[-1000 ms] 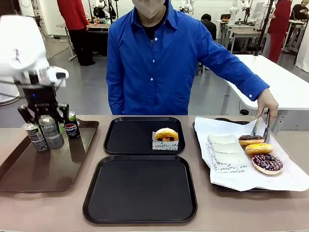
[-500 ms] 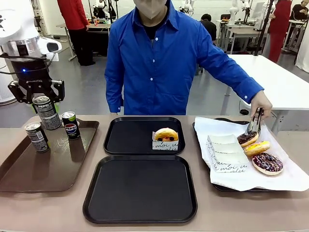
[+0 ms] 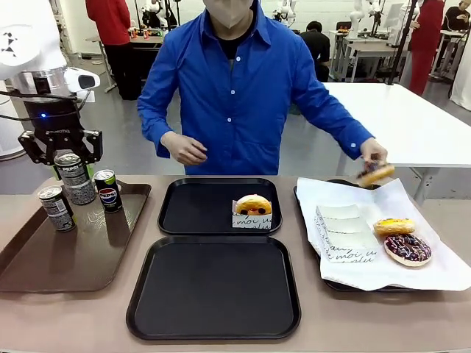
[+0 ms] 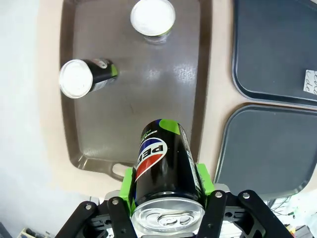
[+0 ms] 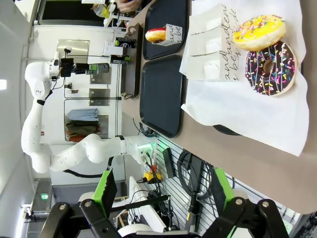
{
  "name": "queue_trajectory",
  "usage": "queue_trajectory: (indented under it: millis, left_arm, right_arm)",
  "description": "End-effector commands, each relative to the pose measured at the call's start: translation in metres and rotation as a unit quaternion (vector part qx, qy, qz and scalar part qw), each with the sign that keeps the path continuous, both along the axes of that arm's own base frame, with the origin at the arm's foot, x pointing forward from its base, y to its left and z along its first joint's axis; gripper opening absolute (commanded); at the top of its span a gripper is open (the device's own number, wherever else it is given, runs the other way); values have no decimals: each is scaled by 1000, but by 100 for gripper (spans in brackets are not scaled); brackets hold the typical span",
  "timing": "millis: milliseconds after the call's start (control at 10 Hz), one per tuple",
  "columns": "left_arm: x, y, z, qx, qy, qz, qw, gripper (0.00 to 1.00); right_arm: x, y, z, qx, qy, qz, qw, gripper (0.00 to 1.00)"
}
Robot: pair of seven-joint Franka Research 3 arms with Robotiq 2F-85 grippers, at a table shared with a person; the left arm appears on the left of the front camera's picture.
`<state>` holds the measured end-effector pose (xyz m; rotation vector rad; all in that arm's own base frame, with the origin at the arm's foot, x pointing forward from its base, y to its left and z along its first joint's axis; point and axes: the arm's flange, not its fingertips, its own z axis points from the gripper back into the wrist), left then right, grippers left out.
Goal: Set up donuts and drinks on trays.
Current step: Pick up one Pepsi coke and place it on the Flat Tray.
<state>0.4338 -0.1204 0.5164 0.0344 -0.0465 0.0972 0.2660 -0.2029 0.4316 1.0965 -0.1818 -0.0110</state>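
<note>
Can (image 4: 163, 158) — black, Pepsi-marked, apparently green-banded — in left claw (image 4: 166, 182).

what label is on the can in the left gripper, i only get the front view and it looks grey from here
observer: the left wrist view shows a red, white and blue pepsi logo on the held can. It is black with green at one end, clamped in the left gripper.
operator: ok, and is the right gripper holding anything
observer: no. In the right wrist view the right gripper is open with nothing between its fingers. It looks towards the yellow donut and the chocolate sprinkled donut on the white paper.
</note>
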Motion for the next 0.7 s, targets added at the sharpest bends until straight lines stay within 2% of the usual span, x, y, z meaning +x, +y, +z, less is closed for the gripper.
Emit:
queue_trajectory:
  millis: [0, 200, 400, 500, 600]
  left_arm:
    - [42, -50, -2, 13, 13, -46, 999, 58]
    - [63, -88, -8, 14, 15, -70, 997, 58]
    - [75, -121, -34, -15, 9, -101, 995, 58]
    - [76, -128, -46, -8, 29, -120, 992, 58]
    - [68, -115, -35, 0, 41, -127, 991, 58]
  right_arm:
    - [0, -1, 0, 8, -6, 2, 1000, 100]
    - [0, -1, 0, 8, -6, 2, 1000, 100]
    - [0, -1, 0, 8, -6, 2, 1000, 100]
    - [0, -1, 0, 8, -6, 2, 1000, 100]
    - [0, -1, 0, 8, -6, 2, 1000, 100]
